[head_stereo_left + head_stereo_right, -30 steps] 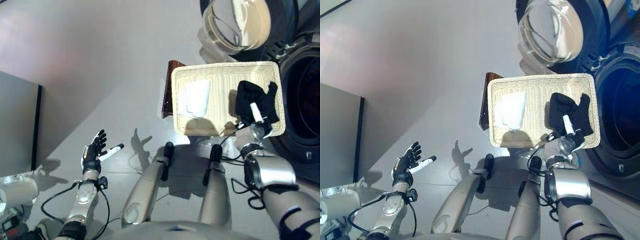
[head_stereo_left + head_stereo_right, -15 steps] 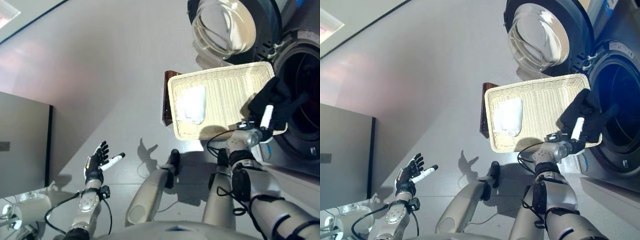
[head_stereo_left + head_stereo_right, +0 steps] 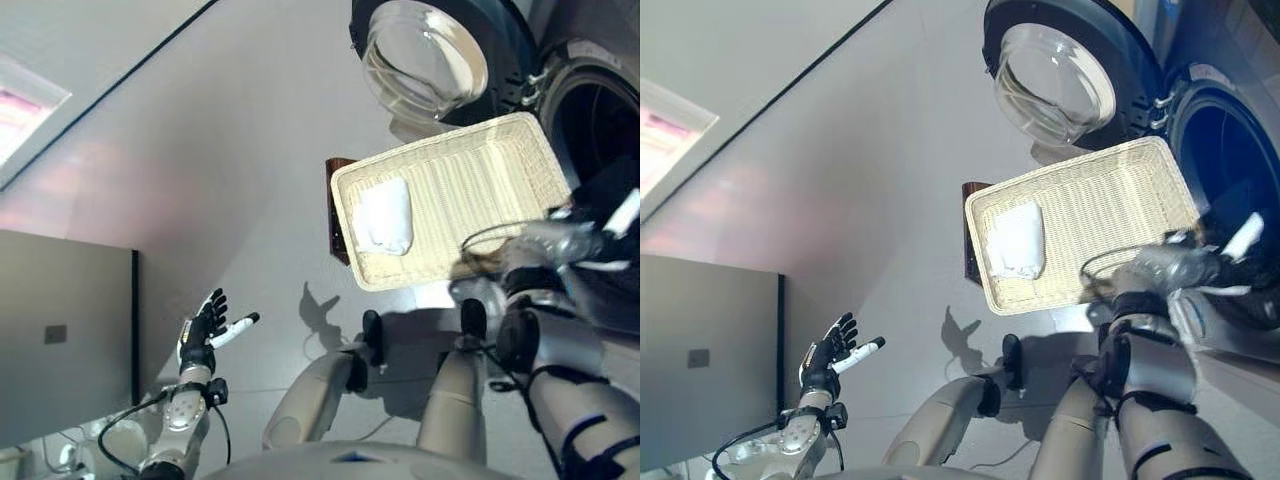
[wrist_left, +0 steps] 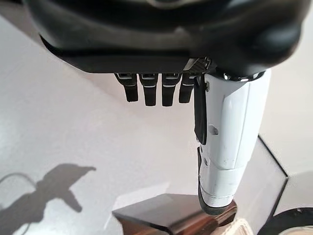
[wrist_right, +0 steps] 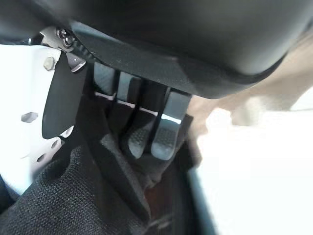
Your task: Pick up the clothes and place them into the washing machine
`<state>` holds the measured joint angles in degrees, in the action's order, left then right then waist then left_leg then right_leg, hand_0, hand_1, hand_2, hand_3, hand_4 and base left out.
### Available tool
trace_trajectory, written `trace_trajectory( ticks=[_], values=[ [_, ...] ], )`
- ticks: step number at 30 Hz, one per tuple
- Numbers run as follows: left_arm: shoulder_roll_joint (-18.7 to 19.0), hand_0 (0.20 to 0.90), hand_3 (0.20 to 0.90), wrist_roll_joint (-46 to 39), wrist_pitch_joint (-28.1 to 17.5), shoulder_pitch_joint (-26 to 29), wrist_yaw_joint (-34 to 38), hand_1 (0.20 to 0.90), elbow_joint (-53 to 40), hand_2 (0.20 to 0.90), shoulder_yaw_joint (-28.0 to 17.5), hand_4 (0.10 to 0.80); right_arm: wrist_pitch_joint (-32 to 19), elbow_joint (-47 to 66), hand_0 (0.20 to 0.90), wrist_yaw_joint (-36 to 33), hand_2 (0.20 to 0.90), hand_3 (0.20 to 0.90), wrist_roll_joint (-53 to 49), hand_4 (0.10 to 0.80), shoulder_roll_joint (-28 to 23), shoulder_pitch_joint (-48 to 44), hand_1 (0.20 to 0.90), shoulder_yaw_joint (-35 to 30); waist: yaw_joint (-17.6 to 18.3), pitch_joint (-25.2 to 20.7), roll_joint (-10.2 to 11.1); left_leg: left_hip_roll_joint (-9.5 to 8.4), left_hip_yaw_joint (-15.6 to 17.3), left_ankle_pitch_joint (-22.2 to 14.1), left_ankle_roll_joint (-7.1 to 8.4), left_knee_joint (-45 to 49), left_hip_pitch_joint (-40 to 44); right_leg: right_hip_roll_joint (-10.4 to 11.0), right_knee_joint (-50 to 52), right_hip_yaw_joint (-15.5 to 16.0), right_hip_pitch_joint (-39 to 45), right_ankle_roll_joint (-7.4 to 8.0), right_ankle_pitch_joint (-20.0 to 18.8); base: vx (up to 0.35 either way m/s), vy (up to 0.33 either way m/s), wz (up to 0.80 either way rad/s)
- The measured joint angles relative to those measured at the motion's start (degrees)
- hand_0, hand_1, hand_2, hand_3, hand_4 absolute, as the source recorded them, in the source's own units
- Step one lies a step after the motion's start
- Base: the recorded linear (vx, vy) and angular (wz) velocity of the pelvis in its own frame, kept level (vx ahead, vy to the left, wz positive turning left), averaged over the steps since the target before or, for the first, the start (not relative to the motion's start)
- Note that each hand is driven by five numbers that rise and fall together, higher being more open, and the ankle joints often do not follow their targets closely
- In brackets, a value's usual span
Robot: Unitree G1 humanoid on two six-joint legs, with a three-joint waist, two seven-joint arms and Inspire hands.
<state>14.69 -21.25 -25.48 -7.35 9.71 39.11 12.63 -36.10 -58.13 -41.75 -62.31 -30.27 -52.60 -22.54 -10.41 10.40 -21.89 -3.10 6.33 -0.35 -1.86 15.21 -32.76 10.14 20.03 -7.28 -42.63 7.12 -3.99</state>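
Observation:
My right hand (image 3: pixel 590 235) is shut on a black garment (image 5: pixel 58 205); in the right wrist view its fingers (image 5: pixel 146 132) curl into the dark cloth. Hand and garment hang past the right end of the wicker basket (image 3: pixel 480 165), at the dark drum opening of the washing machine (image 3: pixel 595 125). From the head the garment (image 3: pixel 615 185) barely stands out against the drum. A folded white cloth (image 3: pixel 385 215) lies in the basket's left end. My left hand (image 3: pixel 205 325) is open and empty, held up at the far left over the floor.
The washer's round glass door (image 3: pixel 425 60) stands swung open behind the basket. A dark brown stand (image 3: pixel 337 215) shows under the basket's left edge. A grey cabinet (image 3: pixel 60 330) fills the left side.
The camera has tilted. My right hand has lifted the black garment out of the basket and carried it right to the drum opening. The left hand stays open.

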Motion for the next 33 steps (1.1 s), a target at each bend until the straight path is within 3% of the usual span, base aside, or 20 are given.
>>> trace_trajectory(
  ticks=[1, 2, 6, 10, 15, 21, 24, 28, 33],
  values=[
    [-0.02, 0.900, 0.900, -0.23, -0.01, 0.01, -0.14, 0.900, -0.24, 0.900, 0.01, 0.800, 0.53, -0.14, 0.590, -0.24, 0.590, 0.590, -0.09, 0.578, -1.15, -0.98, 0.590, 0.69, -0.15, 0.19, -0.07, -0.02, 0.14, 0.02, -0.03, -0.22, 0.09, 0.03, 0.12, -0.06, -0.05, 0.05, 0.06, 0.000, 0.000, 0.00],
    [0.02, 0.900, 0.900, -1.14, -0.41, -0.08, -0.20, 0.900, -0.65, 0.900, -0.01, 0.800, 1.05, -0.17, 0.900, -0.06, 0.900, 0.900, -0.01, 0.800, -3.53, -2.76, 0.900, 2.94, -0.34, 0.33, -0.26, -0.23, 0.21, 0.03, -0.05, -0.46, 0.22, 0.11, 0.22, -0.27, -0.33, 0.16, 0.28, 0.021, -0.002, -0.04],
    [-0.13, 0.900, 0.900, -1.96, -0.71, 0.03, -0.63, 0.900, -0.35, 0.900, 0.09, 0.800, 1.38, -0.21, 0.900, 0.92, 0.900, 0.900, -1.08, 0.800, -4.25, -4.51, 0.900, 7.31, 0.15, 0.51, -0.25, -0.63, 0.98, 0.14, -0.10, -1.41, 0.17, -0.06, 0.79, -1.63, -1.84, 0.25, 0.56, 0.022, -0.001, -0.11],
    [-0.30, 0.900, 0.900, -2.31, -0.94, 1.58, -1.06, 0.900, 0.81, 0.900, 1.36, 0.800, 1.75, -0.24, 0.900, 3.50, 0.900, 0.900, -1.08, 0.800, -3.90, -3.88, 0.900, 7.23, 0.72, 1.04, 0.40, -0.65, 1.45, -0.13, -0.50, -1.37, 0.29, -0.07, 0.66, -2.04, -1.79, 0.41, 0.68, -0.001, 0.000, -0.05],
    [-0.43, 0.900, 0.900, -3.34, -0.95, 1.64, -2.30, 0.900, 0.83, 0.900, 1.65, 0.800, 2.89, -2.95, 0.900, 7.07, 0.900, 0.900, -0.67, 0.800, -2.43, -3.80, 0.900, 6.93, 1.94, 2.86, 2.69, -0.60, 2.18, -0.06, -0.89, -1.36, 0.94, -0.24, 0.80, -2.65, -1.51, 0.35, 0.35, -0.024, -0.003, -0.07],
    [-0.47, 0.900, 0.900, -3.43, -0.89, 1.50, -2.31, 0.900, 1.07, 0.900, 1.61, 0.800, 4.88, -8.13, 0.900, 9.46, 0.900, 0.900, 2.21, 0.800, -2.59, -3.80, 0.900, 7.90, 2.03, 3.02, 2.91, -0.47, 2.20, -0.21, -0.96, -1.38, 2.42, -0.33, 0.76, -2.61, 0.04, 0.58, 0.66, -0.012, -0.004, -0.01],
    [-0.40, 0.900, 0.900, -3.20, -0.63, 1.50, -2.24, 0.900, 1.67, 0.900, 1.37, 0.800, 11.21, -16.46, 0.900, 10.23, 0.900, 0.900, 8.83, 0.800, -4.22, -4.35, 0.900, 16.32, 2.22, 2.72, 3.55, -0.26, 2.21, -0.33, -0.81, -1.15, 2.79, -0.48, 0.90, -2.62, 0.39, 0.47, 0.88, -0.041, -0.036, -0.03],
    [-0.44, 0.900, 0.900, -3.16, 0.83, 0.66, -3.05, 0.900, 1.83, 0.900, 1.09, 0.800, 17.33, -18.04, 0.900, 15.88, 0.900, 0.900, 14.97, 0.800, -3.46, -3.19, 0.900, 25.17, 3.25, 2.78, 4.53, 0.49, 1.91, -0.78, -0.20, 0.12, 2.77, -1.15, 1.31, -2.32, 0.94, 0.34, 0.92, -0.032, -0.047, -0.01],
    [-0.53, 0.900, 0.900, -3.01, 1.58, -0.74, -4.85, 0.900, 2.16, 0.900, 0.76, 0.800, 18.90, -17.67, 0.900, 20.45, 0.900, 0.900, 19.23, 0.800, 0.42, 0.49, 0.900, 29.30, 3.19, 1.80, 6.00, 1.54, 1.06, -1.65, 0.63, 0.63, 3.36, -1.60, 0.70, 0.06, 2.29, -0.42, 0.76, -0.020, -0.041, -0.03]
  ],
)
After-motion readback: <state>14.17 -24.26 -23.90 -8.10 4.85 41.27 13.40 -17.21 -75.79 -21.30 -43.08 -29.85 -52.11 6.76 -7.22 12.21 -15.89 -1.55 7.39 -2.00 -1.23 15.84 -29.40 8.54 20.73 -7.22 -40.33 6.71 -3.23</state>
